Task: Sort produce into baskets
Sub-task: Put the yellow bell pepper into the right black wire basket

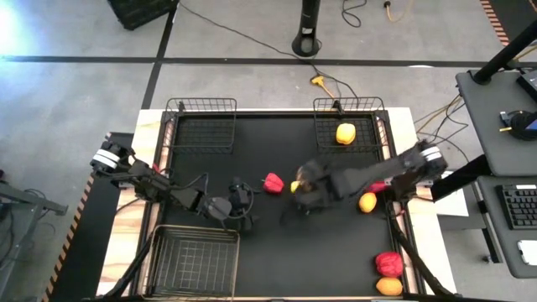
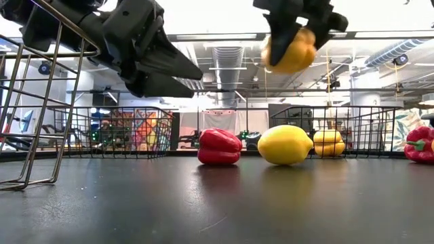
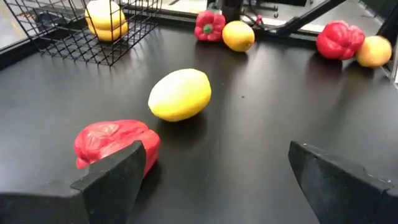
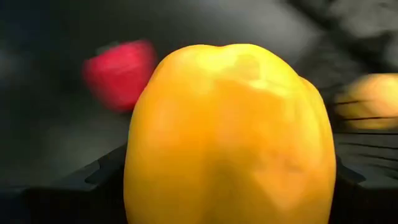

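Note:
My right gripper (image 2: 296,27) is shut on a yellow bell pepper (image 2: 289,51), held above the middle of the table; the pepper fills the right wrist view (image 4: 227,134). Under it a yellow citrus fruit (image 2: 285,144) and a red pepper (image 2: 219,146) rest on the black mat. My left gripper (image 1: 241,207) is open and empty, just left of the red pepper (image 3: 115,143). Another yellow pepper (image 1: 345,133) lies in the far right basket (image 1: 369,105). The far left basket (image 1: 201,126) and the near left basket (image 1: 193,260) hold nothing. My right gripper pinches the yellow pepper's two sides (image 4: 140,168) between its two fingers (image 4: 102,177). In the low view the fingers come from above at the pepper's upper part (image 2: 298,37). The pepper hangs below them, lifted well clear of the mat.
A small orange citrus fruit (image 1: 367,201) lies by my right arm, with a red pepper (image 1: 379,186) half hidden behind the arm. Another red pepper (image 1: 388,262) and an orange fruit (image 1: 388,286) lie at the near right corner. The mat's near middle is bare.

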